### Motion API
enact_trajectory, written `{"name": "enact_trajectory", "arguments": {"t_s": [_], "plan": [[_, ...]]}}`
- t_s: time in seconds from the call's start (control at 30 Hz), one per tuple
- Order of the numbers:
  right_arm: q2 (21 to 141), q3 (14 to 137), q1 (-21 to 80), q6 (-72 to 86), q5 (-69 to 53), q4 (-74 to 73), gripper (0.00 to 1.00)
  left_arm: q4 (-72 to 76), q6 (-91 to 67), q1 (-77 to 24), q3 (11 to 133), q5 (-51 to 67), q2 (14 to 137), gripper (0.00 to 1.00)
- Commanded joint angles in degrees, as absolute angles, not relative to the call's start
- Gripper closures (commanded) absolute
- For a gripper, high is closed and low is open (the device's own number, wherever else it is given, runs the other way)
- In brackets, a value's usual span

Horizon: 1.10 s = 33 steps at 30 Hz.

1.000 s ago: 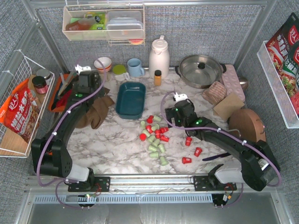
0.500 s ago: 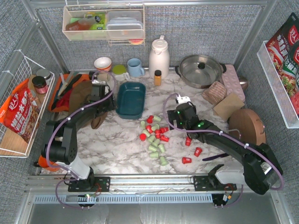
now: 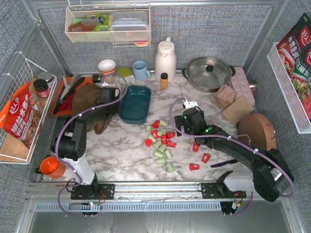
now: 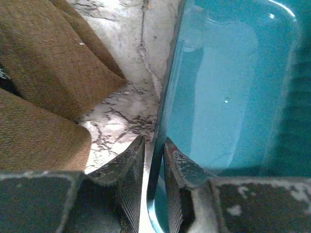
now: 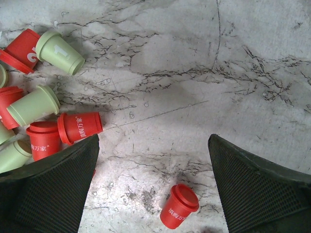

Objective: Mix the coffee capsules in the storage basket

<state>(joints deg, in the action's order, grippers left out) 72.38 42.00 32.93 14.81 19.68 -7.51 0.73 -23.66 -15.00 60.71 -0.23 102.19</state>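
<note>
- Left wrist view: our narrow left gripper point(image 4: 153, 145) sits over the wall of the storage basket point(image 4: 228, 97); we cannot tell if it pinches.
- Our right gripper point(image 5: 151, 145) is wide, by the coffee capsules point(image 5: 80, 127).

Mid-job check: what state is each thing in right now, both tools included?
Basket, upright on the table, empty.
Capsules, all outside the basket, scattered on the table, red and green together.
Left tool, astride the basket's wall, gap narrow, grip unclear.
Right tool, wide open, empty, over the table beside the capsules.
Pot, lid on.
Small bottle, upright, capped.
</note>
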Motion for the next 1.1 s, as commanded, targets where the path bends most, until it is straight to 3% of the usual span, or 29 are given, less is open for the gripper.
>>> {"name": "enact_trajectory", "arguments": {"t_s": [0.0,0.3,0.5,0.77,1.07], "plan": [[72.51,42.33,32.89,15.25,20.51,-7.88,0.01,-0.14,-20.14,-15.73,60.56,-7.15,101.77,0.70],[73.02,41.86,32.96,16.96,18.03,-7.27,0.01,-1.51,-15.63,-17.05,54.58,-14.35,95.30,0.81],[73.81,40.99,33.12,16.52,12.93,-6.37,0.02,3.54,-12.79,-17.26,49.17,-7.68,91.64,0.81],[72.24,37.90,35.01,12.52,2.50,-1.71,0.19,5.54,-8.91,-19.52,45.09,-6.87,88.69,0.81],[74.90,38.19,37.08,8.00,-0.78,-0.66,0.36,3.08,-7.74,-19.60,47.69,-17.92,90.61,0.78]]}}
